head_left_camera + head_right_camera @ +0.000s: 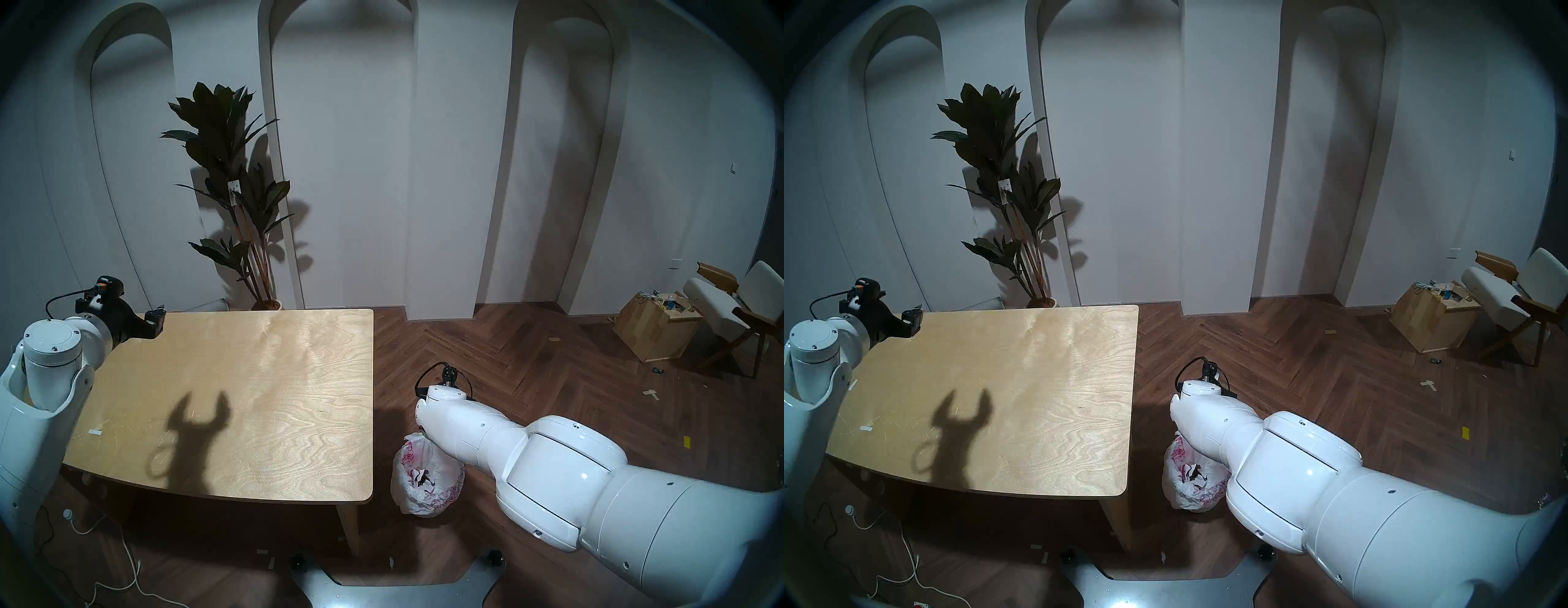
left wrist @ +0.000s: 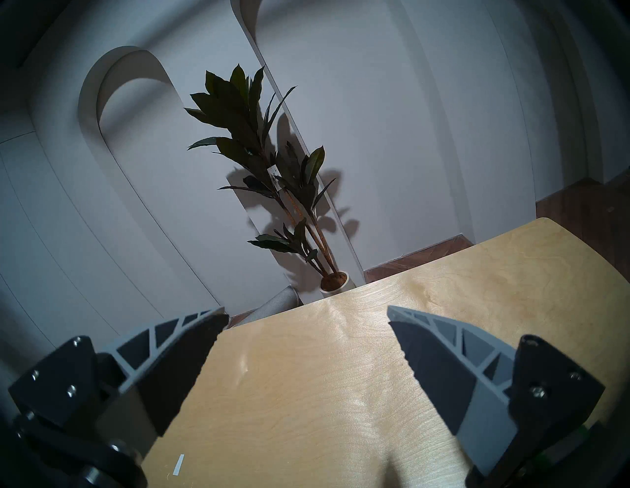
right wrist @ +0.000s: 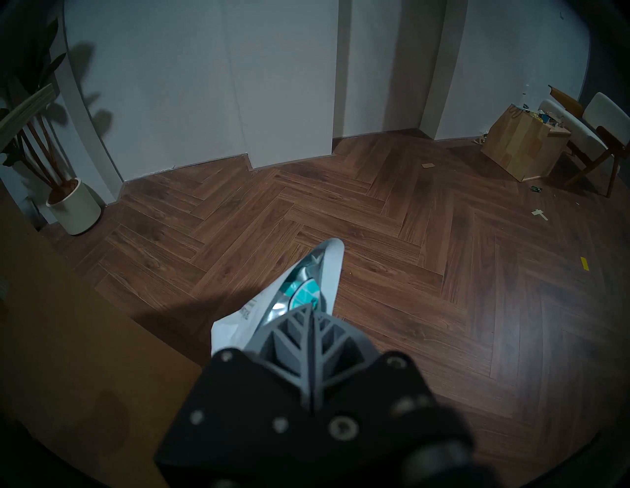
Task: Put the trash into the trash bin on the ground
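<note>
The right end effector (image 3: 312, 308) is clamped on the teal-printed wrapper (image 3: 300, 289) just past the trash bin (image 1: 426, 482); better to draw back over its mouth before releasing; the left end effector (image 2: 306, 327) gapes empty above the bench (image 1: 254, 382).

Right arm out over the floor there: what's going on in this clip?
The right gripper is shut on a crumpled white wrapper with teal print, held beside the light wooden table near the small bin lined with a white, red-printed plastic bag, which already holds scraps. The left gripper hangs open over the table's far corner.
</note>
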You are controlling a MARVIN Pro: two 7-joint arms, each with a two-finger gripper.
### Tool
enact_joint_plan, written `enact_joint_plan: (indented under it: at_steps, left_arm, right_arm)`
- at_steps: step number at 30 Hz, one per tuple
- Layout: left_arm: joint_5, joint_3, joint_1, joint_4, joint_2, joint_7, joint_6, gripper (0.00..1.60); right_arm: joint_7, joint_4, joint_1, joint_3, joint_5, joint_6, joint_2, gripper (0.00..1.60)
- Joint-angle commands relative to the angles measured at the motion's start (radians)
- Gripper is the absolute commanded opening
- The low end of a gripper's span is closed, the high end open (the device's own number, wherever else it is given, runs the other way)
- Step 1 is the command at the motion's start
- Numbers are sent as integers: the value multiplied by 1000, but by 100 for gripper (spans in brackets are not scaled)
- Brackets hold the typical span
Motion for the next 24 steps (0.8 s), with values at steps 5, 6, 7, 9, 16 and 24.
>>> enact_joint_plan:
  at_steps: [5, 6, 7, 9, 16, 24]
  left_arm:
    - [2, -17, -10, -11, 6, 2, -5, 160]
    - [2, -17, -10, -11, 6, 2, -6, 160]
    - [2, -17, -10, -11, 6, 2, -6, 160]
    - [2, -17, -10, -11, 6, 2, -6, 160]
    - [2, -18, -9, -12, 6, 2, -6, 160]
    - [2, -19, -9, -12, 6, 2, -6, 160]
  right_arm:
    - [12, 9, 14, 3, -1, -17, 3, 160]
    - [13, 11, 14, 8, 3, -19, 6, 160]
    - [15, 12, 15, 10, 5, -20, 8, 160]
    - [16, 17, 14, 13, 6, -24, 14, 160]
    - [17, 19, 39, 48, 27, -37, 29, 160]
    - [0, 2, 125, 108, 74, -84, 75, 160]
